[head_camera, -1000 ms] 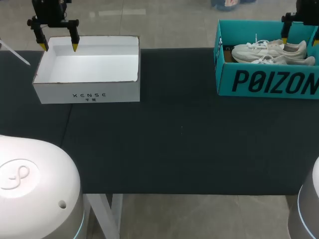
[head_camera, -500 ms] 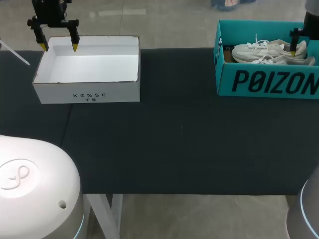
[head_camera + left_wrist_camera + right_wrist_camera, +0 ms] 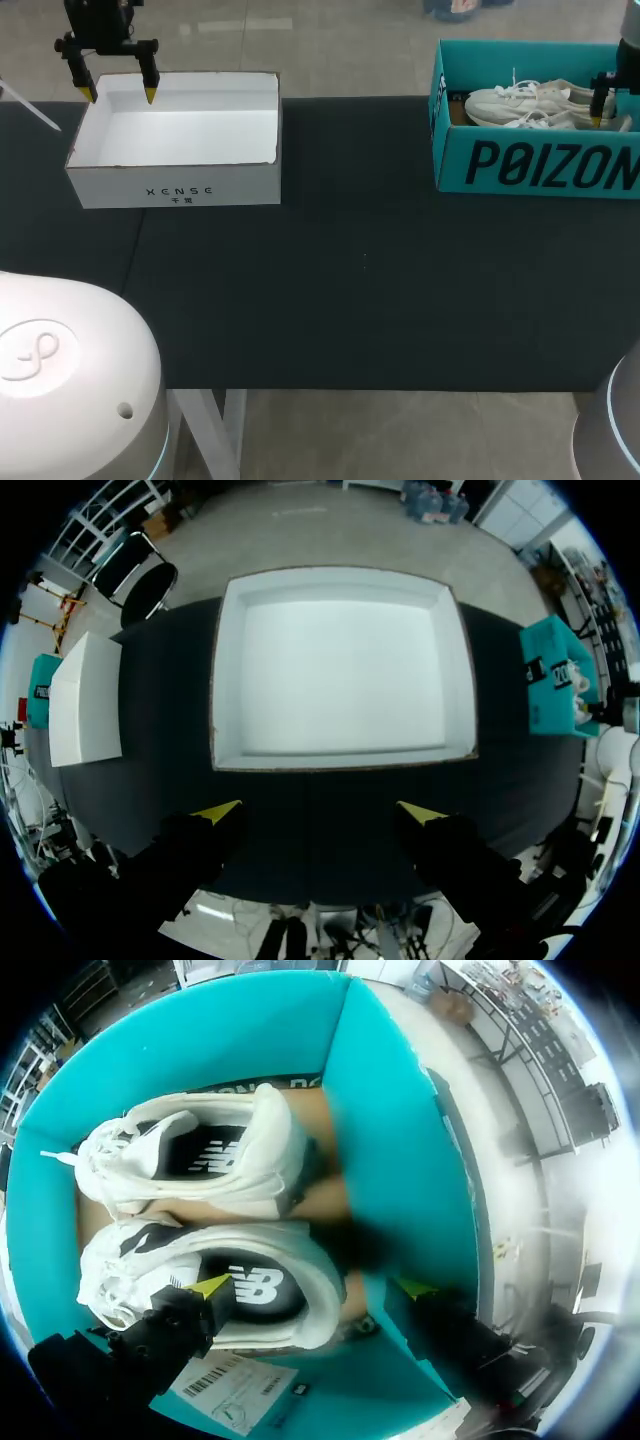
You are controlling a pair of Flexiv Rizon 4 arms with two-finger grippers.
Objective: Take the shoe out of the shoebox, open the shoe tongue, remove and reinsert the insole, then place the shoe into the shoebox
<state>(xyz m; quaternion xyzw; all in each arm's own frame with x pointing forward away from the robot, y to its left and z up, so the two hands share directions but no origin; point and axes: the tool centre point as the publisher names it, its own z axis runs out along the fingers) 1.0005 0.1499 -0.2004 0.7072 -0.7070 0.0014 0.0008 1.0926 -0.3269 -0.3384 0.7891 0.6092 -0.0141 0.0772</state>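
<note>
Now, right wrist view, shoebox: a teal shoebox [image 3: 390, 1130] holds two white shoes lying side by side, heels toward the same end wall.
Right wrist view, shoes: the nearer shoe [image 3: 215, 1285] lies under the gripper; the farther shoe [image 3: 195, 1160] lies just beside it, along the far wall.
Right wrist view, fingers: the right gripper [image 3: 312, 1287] has its fingers spread wide. One tip is over the nearer shoe's opening, the other beyond its heel by the end wall. I see neither pressing the shoe.
Left wrist view, fingers: the left gripper [image 3: 320, 812] is spread too, with nothing between the tips.
Left wrist view, box: a white box [image 3: 340, 580], lid off, lies ahead of those fingers.
Head view, layout: the shoebox stands at the table's [image 3: 360, 260] far right corner, the white box at its far left corner, well apart. Each gripper hangs over its own box.
Step in hand: by my reckoning the very first, taking a shoe out.
Next move: lower the right fingers astride the heel collar, pinch it firmly, then lift straight up so the shoe clears the wall and its neighbour's laces.
</note>
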